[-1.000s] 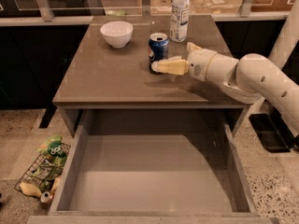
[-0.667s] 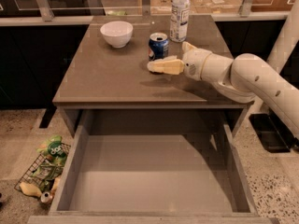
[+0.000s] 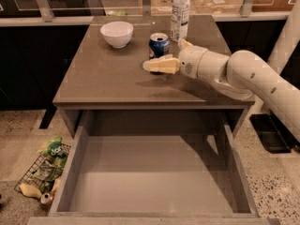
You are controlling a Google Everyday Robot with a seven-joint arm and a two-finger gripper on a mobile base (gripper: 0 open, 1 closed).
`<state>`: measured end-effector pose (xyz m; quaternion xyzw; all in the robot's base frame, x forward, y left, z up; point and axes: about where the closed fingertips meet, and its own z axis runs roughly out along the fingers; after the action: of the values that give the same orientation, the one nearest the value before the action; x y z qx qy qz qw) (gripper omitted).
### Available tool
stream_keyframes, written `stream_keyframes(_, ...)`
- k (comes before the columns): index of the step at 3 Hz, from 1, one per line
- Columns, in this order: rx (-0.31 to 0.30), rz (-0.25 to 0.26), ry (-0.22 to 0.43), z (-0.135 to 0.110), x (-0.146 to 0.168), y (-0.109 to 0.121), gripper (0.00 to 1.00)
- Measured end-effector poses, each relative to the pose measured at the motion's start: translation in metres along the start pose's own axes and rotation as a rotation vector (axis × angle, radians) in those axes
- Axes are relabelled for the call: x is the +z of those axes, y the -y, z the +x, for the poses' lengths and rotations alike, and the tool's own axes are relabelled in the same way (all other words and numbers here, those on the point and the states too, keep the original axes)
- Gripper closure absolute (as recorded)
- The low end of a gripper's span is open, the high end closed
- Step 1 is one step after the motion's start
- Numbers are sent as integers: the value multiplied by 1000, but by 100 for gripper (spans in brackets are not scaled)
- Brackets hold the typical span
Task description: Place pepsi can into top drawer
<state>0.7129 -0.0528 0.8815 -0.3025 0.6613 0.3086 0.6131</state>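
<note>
The pepsi can (image 3: 159,43), dark blue with a silver top, stands upright on the cabinet top (image 3: 103,78), a little in front of the middle. My gripper (image 3: 162,54) reaches in from the right and is open. Its near finger (image 3: 161,65) lies just in front of the can, low over the top. Its other finger (image 3: 184,44) shows to the can's right. The can stands between them and is not gripped. The top drawer (image 3: 150,177) is pulled fully out below the front edge, wide and grey, with nothing inside.
A white bowl (image 3: 117,33) sits left of the can. A clear plastic bottle (image 3: 180,12) stands just behind and right of the can. A wire basket with snack bags (image 3: 43,173) lies on the floor left of the drawer.
My gripper has slid left along the cabinet top, so its near finger now lies in front of the can. The can, bowl, bottle and drawer have not moved.
</note>
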Motion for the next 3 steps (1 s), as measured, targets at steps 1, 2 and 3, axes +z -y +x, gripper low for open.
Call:
stream_keyframes(1, -8, 0, -10, 0, 5, -3, 23)
stream_keyframes(2, -8, -4, -9, 0, 7, -5, 45)
stream_keyframes(3, -8, -9, -9, 0, 9, -7, 69)
